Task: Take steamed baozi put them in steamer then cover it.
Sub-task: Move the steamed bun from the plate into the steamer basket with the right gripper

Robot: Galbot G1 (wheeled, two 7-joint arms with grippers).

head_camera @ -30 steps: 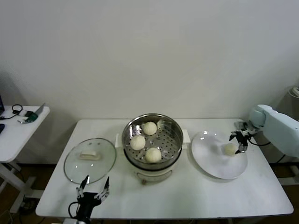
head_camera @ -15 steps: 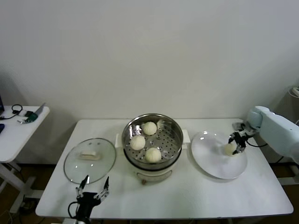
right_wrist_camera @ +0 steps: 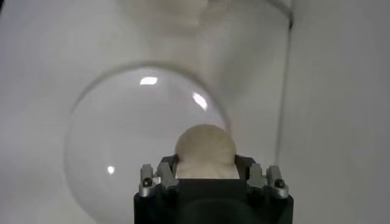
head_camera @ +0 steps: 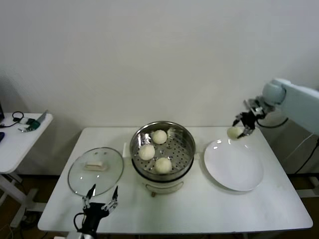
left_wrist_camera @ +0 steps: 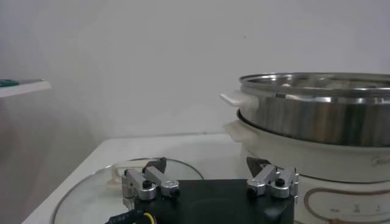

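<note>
The steel steamer (head_camera: 187, 140) stands mid-table on its white base and holds three baozi: one at the back (head_camera: 159, 136), one on the left (head_camera: 147, 152), one at the front (head_camera: 163, 165). My right gripper (head_camera: 238, 130) is shut on the fourth baozi (head_camera: 233, 132) and holds it in the air above the far edge of the white plate (head_camera: 234, 167). The right wrist view shows that baozi (right_wrist_camera: 205, 146) between the jaws, the plate (right_wrist_camera: 122, 146) below. My left gripper (head_camera: 99, 199) is open and empty at the table's front left edge, near the glass lid (head_camera: 95, 170).
The glass lid lies flat on the table left of the steamer; it shows in the left wrist view (left_wrist_camera: 91, 189) with the steamer's side (left_wrist_camera: 317, 119). A small side table (head_camera: 20, 137) with clutter stands at the far left. A wall runs behind the table.
My right gripper closed on the baozi on the plate and lifted it up and back toward the plate's far edge. The left arm has not moved.
</note>
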